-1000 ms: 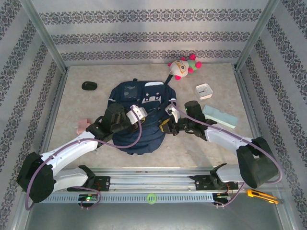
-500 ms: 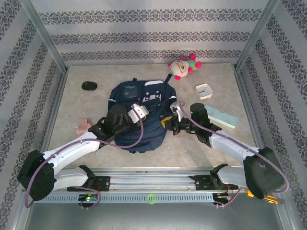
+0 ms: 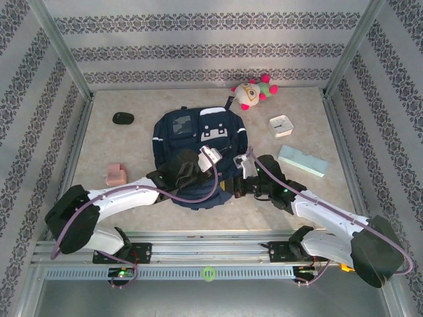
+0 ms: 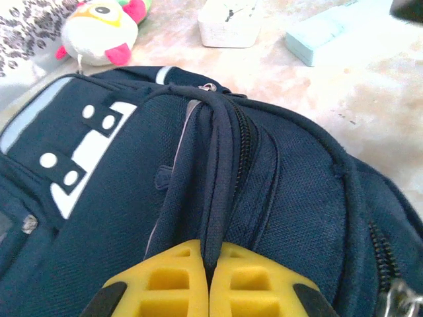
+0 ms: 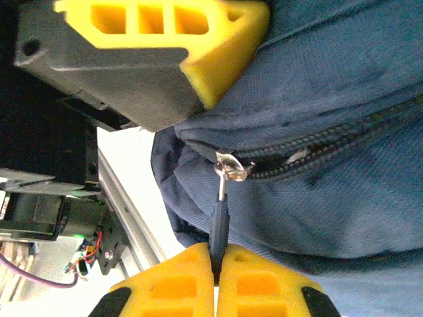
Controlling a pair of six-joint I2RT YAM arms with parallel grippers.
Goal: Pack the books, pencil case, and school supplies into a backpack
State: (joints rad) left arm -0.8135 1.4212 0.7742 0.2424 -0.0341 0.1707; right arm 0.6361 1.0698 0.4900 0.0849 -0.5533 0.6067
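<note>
The navy backpack (image 3: 198, 135) lies flat mid-table, its white-patched pocket (image 4: 73, 155) toward the back. My left gripper (image 3: 206, 175) (image 4: 209, 254) is shut on a dark strap (image 4: 221, 165) running along the backpack's top. Just to its right, my right gripper (image 3: 232, 187) (image 5: 216, 254) is shut on the dark zipper pull (image 5: 220, 221) hanging from a metal slider on a partly open zip. The mint pencil case (image 3: 302, 160) (image 4: 330, 30) lies right of the backpack. A pink block (image 3: 116, 174) of the school supplies rests on the left. The books are out of view.
A white square clock (image 3: 282, 125) and a plush toy (image 3: 253, 91) sit behind the backpack to the right. A black oval object (image 3: 123, 118) lies at the back left. Patterned walls enclose the table; the metal rail (image 3: 211, 251) runs along the near edge.
My right gripper closed on the zipper pull and drew back toward the near edge. The left arm swung right across the backpack, still gripping the strap, and the backpack shifted with it.
</note>
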